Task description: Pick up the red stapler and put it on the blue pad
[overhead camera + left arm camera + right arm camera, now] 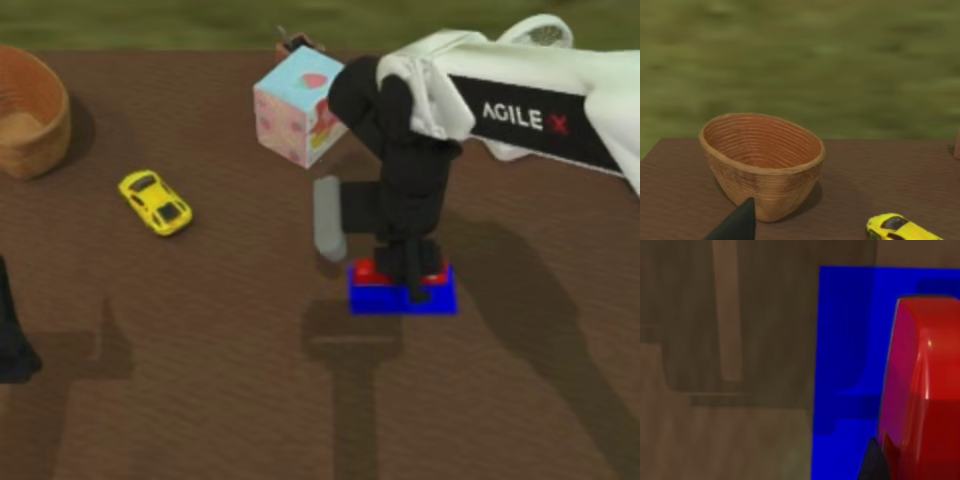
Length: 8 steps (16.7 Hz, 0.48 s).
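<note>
The right arm is reaching down over the middle-right of the desk (pixel 200 380), and its end effector (pixel 408 272) is sitting directly above the blue pad (pixel 370 298). The red stapler (pixel 366 270) is lying over the pad, with red showing on either side of the black fingers in the top view. In the right wrist view the stapler (pixel 920 390) is at the right edge of the frame, close to the camera with the pad (pixel 850 340) right beneath it, and a dark fingertip (pixel 873 462) is pressing at its edge. The end effector appears to be pinching the stapler across its middle, though whether the stapler is already touching the pad or hanging just above it cannot be told.

This looks like the placing step, near the end of the task. The next move is calling for a gentle lowering until the stapler is resting flat, then spreading the fingers and lifting straight up so it is not dragged off the pad.

The left arm is sitting parked at the left edge of the desk, its end effector (pixel 12 345) near a woven basket (pixel 762 162) and a yellow toy car (pixel 155 202). I cannot tell how its fingers are set. A strawberry-printed box (pixel 295 115) is standing beyond the pad.
</note>
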Each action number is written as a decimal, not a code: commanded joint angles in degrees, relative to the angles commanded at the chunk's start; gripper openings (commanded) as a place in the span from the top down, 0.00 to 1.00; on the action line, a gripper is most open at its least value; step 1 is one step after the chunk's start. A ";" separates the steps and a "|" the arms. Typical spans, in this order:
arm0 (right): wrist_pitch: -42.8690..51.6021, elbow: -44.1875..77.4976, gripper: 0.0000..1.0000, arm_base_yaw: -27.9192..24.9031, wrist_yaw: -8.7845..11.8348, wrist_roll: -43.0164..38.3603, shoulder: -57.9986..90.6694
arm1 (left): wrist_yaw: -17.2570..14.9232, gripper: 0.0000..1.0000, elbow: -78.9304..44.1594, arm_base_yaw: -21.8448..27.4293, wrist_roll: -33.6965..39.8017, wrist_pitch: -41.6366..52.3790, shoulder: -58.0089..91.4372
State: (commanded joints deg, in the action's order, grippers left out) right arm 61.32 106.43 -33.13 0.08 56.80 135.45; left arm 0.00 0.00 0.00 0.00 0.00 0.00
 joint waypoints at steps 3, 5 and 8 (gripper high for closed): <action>-0.07 -0.07 1.00 0.00 0.00 0.01 0.02 | 0.00 0.00 0.00 0.00 0.00 0.00 0.00; -0.07 -0.07 0.92 0.00 0.00 0.01 0.02 | 0.00 0.00 0.00 0.00 0.00 0.00 0.00; -0.07 -0.07 0.70 0.00 0.00 0.01 0.02 | 0.00 0.00 0.00 0.00 0.00 0.00 0.00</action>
State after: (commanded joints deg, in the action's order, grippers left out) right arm 61.26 106.37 -33.13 0.08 56.80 135.46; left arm 0.00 0.00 0.00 0.00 0.00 0.00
